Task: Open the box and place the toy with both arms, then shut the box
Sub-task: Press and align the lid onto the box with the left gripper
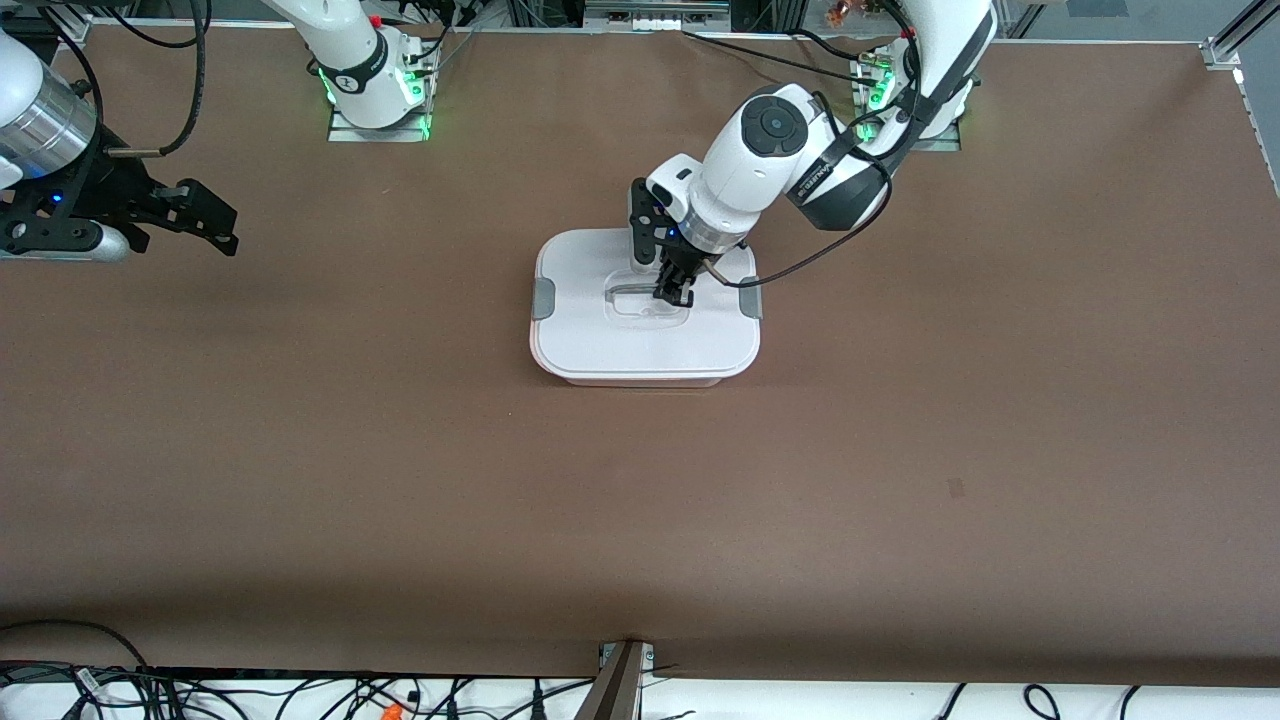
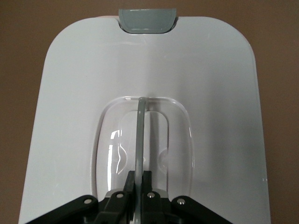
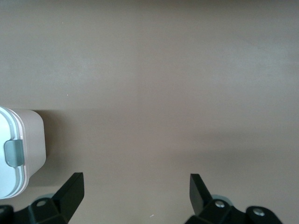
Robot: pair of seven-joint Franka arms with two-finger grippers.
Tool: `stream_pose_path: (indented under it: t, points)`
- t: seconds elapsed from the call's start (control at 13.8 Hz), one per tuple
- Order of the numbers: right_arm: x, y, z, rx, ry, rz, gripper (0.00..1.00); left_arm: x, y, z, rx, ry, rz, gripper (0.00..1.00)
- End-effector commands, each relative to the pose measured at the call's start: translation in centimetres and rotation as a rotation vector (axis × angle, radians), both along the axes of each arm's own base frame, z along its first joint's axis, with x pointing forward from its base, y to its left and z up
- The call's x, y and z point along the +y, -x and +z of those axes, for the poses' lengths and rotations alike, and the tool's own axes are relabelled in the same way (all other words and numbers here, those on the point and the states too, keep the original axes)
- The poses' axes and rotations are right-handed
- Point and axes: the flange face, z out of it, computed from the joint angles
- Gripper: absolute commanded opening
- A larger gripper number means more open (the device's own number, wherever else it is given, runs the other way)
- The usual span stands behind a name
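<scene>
White plastic formed the lid [image 1: 600,335] of the box [image 1: 645,310], which sat closed on the brown counter [image 1: 640,500], both grey side clips [image 1: 543,298] down. Directly beneath the left claw [image 1: 674,293], the lid's handle [image 2: 139,135] stood up from its clear recess, pinched between the closed fingers [image 2: 122,196]; that grip suited lifting or seating the lid by its centre. Well apart from the box, the right claw [image 1: 195,215] hung spread wide over bare counter toward the right arm's end, holding nothing, evidently waiting. No toy was visible outside the box; whether it lay inside could not be told.
</scene>
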Motion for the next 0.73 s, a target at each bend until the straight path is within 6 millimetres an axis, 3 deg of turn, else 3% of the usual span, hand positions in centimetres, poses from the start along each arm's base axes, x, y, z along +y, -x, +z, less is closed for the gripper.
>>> stream_pose_path:
  t: [0.0, 0.65]
  points:
    - [0.3, 0.1, 0.7, 0.0, 0.015, -0.001, 1.0, 0.0, -0.4, -0.3, 0.016, 0.023, 0.023, 0.0]
    - [0.3, 0.1, 0.7, 0.001, 0.013, -0.001, 1.0, -0.9, -0.2, -0.8, 0.062, 0.037, 0.123, 0.0]
